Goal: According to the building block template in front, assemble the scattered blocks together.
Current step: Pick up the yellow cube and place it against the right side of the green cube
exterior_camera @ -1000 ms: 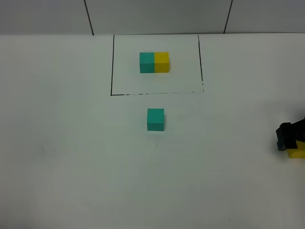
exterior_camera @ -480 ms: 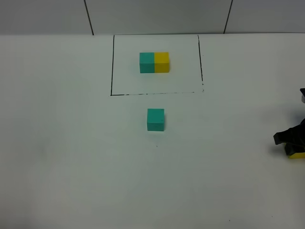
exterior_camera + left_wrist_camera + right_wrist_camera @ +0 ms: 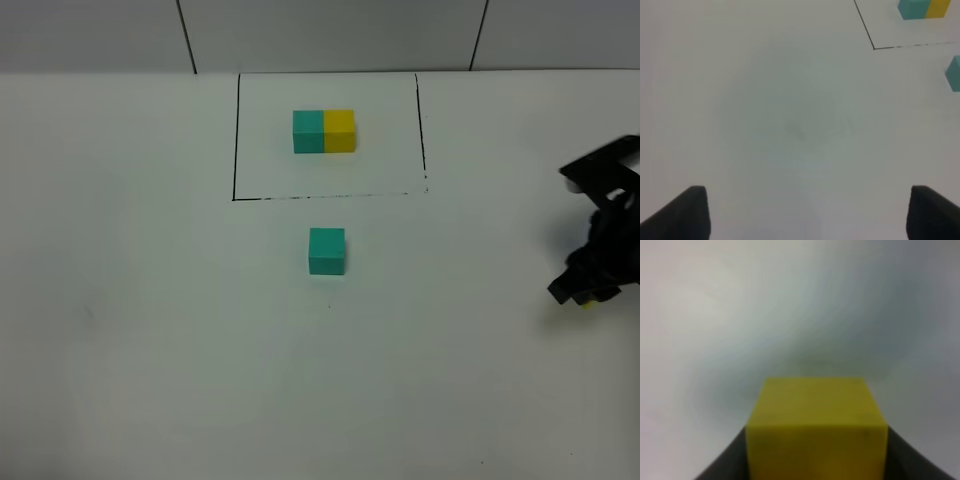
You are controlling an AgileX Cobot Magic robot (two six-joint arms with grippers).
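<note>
The building block template, a teal and a yellow cube joined, sits inside a thin black rectangle at the back centre. The loose teal cube rests on the table just in front of the rectangle. My right gripper is at the far right, shut on the yellow cube, which fills the right wrist view. My left gripper is open and empty, out of the exterior view. Its wrist view shows the template and the teal cube far off.
The white table runs to a grey panelled wall at the back. The right arm's black body stands over the table's right side.
My right gripper has moved from the right edge inward to the left, carrying the yellow cube. More of the arm now shows. The teal cube and template have not moved.
</note>
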